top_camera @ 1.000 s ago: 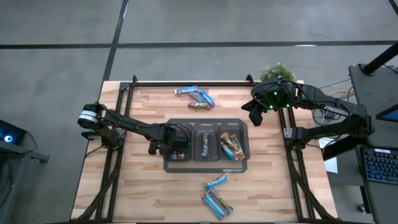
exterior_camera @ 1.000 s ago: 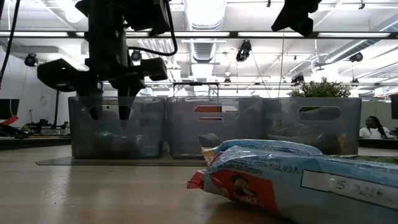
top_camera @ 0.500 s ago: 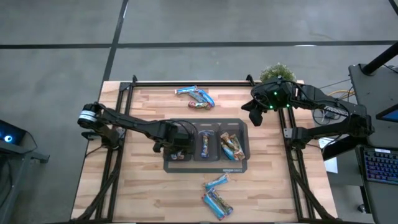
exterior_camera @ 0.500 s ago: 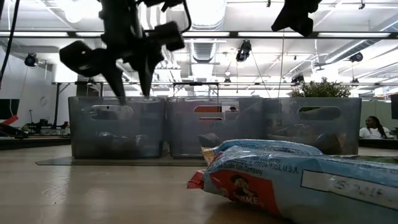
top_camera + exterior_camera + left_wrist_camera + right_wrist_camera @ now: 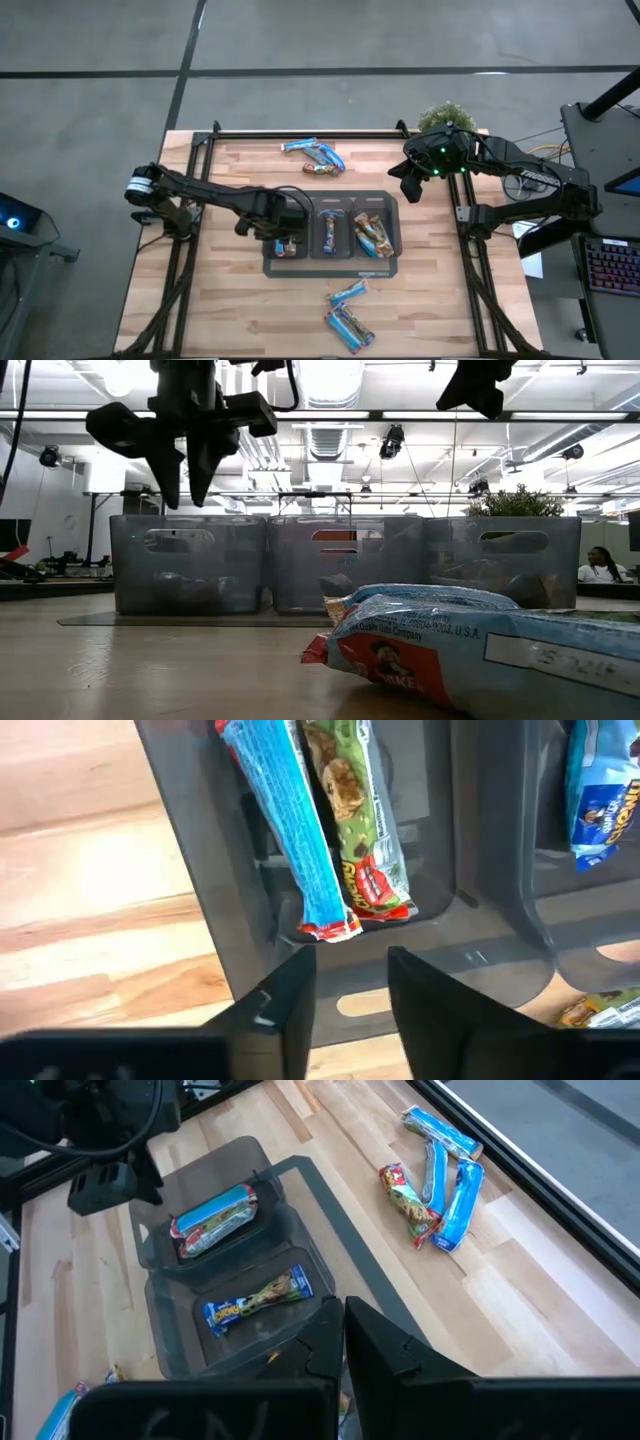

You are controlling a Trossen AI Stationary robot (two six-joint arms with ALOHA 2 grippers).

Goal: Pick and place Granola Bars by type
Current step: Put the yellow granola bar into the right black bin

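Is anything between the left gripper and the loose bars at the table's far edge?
Nothing visible. The left gripper hangs empty over the left bin, above its rim, jaws parted. The far bars lie on open wood beyond the tray, with bare table between. The right gripper waits off to the right, shut.

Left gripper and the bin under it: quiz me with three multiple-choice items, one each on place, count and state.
1. Where is the left gripper? A. over the loose bars at the near edge B. above the left bin C. beside the plant
2. How many bars lie in the left bin? A. two B. none C. five
3. What is the left gripper holding? A. a dark blue bar B. the bin's wall C. nothing
Key: 1 B, the high view shows it over that bin; 2 A, a light blue bar and a green bar lie there; 3 C, its fingers stand apart and bare.
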